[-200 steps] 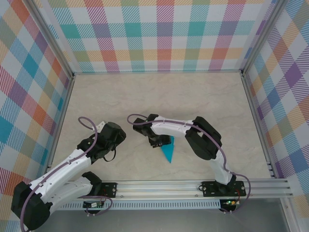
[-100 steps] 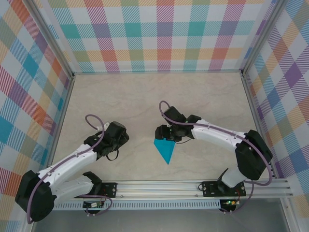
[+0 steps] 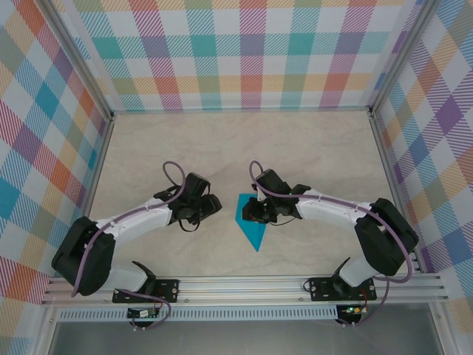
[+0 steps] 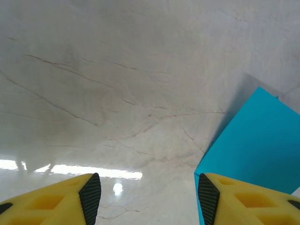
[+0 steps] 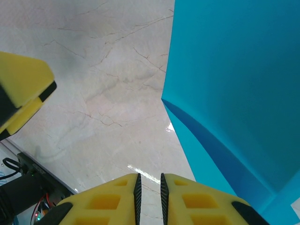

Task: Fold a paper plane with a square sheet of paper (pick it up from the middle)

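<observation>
Top external: paper (image 3: 253,234) lay on the worktop (image 3: 222,148) just toward 6 o'clock of centre. It was a creased triangle with its tip pointing at 6 o'clock.

Right gripper (image 3: 250,211) sat over the paper's 12 o'clock end. Its arm reached in low from 3 o'clock, elbow out toward the side rail. In the right wrist view its fingers (image 5: 129,194) stood nearly together, with a thin slit between and nothing in it. Beside them one paper layer bowed up off the layer beneath.

Left gripper (image 3: 214,205) was moving in just at 9 o'clock of the paper, not touching. Its arm stretched in flat from 8 o'clock. In the left wrist view its fingers (image 4: 91,192) stood wide and empty, the paper's edge just beside one of them.

Judged step: setting up the next fold.
- Pin the flat layer with the right fingers.
- Bring the left fingers in low under the raised layer.
- Pinch only that layer, mid-edge.
- Fold slowly, so the sheet does not skid on the glossy top.
</observation>
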Robot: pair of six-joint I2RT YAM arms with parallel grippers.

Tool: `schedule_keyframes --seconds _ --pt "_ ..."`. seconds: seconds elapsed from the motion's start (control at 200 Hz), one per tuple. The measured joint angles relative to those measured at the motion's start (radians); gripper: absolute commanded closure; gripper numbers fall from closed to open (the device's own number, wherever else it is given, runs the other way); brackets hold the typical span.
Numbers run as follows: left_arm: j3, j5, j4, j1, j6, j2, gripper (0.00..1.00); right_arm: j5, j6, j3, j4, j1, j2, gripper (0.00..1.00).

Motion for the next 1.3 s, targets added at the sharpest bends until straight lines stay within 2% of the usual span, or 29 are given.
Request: schedule_keyframes --seconds 0.39,0.815,1.3 --pt "0.071 0.141 0.072 0.000 0.035 0.125 0.41 0.018 0.005 -0.055 -0.008 -0.029 0.073 0.79" --pt "0.107 0.209 0.092 -0.002 0.045 0.224 0.41 -0.027 0.027 -0.089 0.067 -0.051 0.132 0.79" --pt "0.148 0.277 0.140 -0.016 0.043 0.315 0.47 -0.066 -0.008 -0.106 0.156 -0.051 0.149 0.78"
